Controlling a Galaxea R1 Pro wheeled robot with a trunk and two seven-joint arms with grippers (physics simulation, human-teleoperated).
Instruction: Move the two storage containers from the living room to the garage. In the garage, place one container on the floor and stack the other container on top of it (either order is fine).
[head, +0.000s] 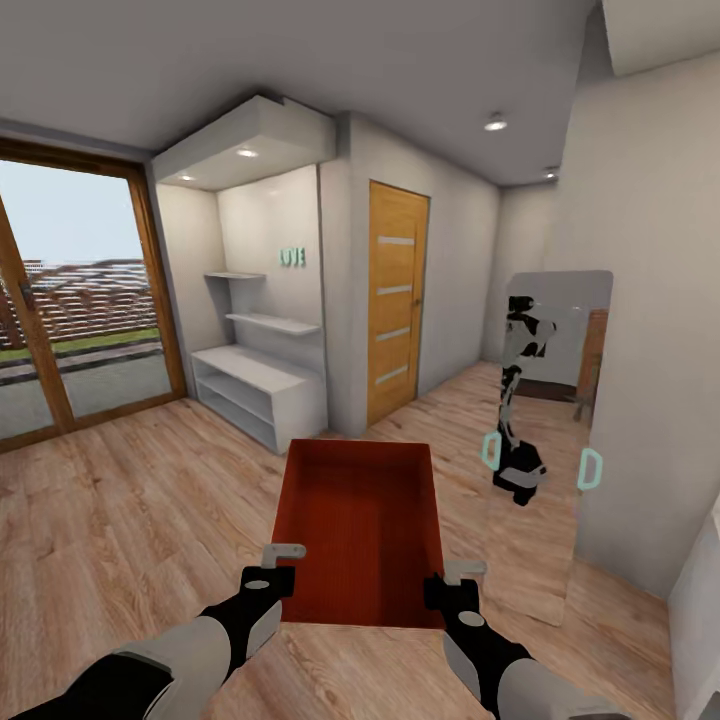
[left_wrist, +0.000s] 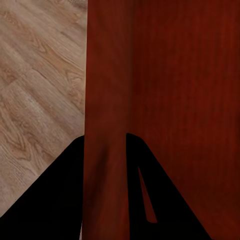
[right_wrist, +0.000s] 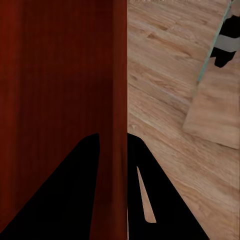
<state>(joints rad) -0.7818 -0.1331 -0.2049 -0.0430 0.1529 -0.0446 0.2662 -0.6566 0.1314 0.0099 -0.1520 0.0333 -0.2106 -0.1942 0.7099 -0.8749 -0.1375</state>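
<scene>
One red-orange storage container (head: 360, 530) hangs in front of me above light wood planks, open side up and held by both arms. My left gripper (head: 283, 562) is shut on its left wall, my right gripper (head: 452, 578) on its right wall. In the left wrist view the black fingers (left_wrist: 65, 190) straddle the thin red wall (left_wrist: 102, 150). The right wrist view has the same: dark fingers (right_wrist: 75, 190) either side of the wall (right_wrist: 112, 150). I stand in a wood-floored hall, not on concrete.
A wooden door (head: 396, 300) stands shut ahead. White shelves (head: 255, 385) fill the alcove to its left, and a glass patio door (head: 70, 300) is at far left. A tall mirror (head: 545, 420) on the right wall reflects the robot. A passage opens past the door.
</scene>
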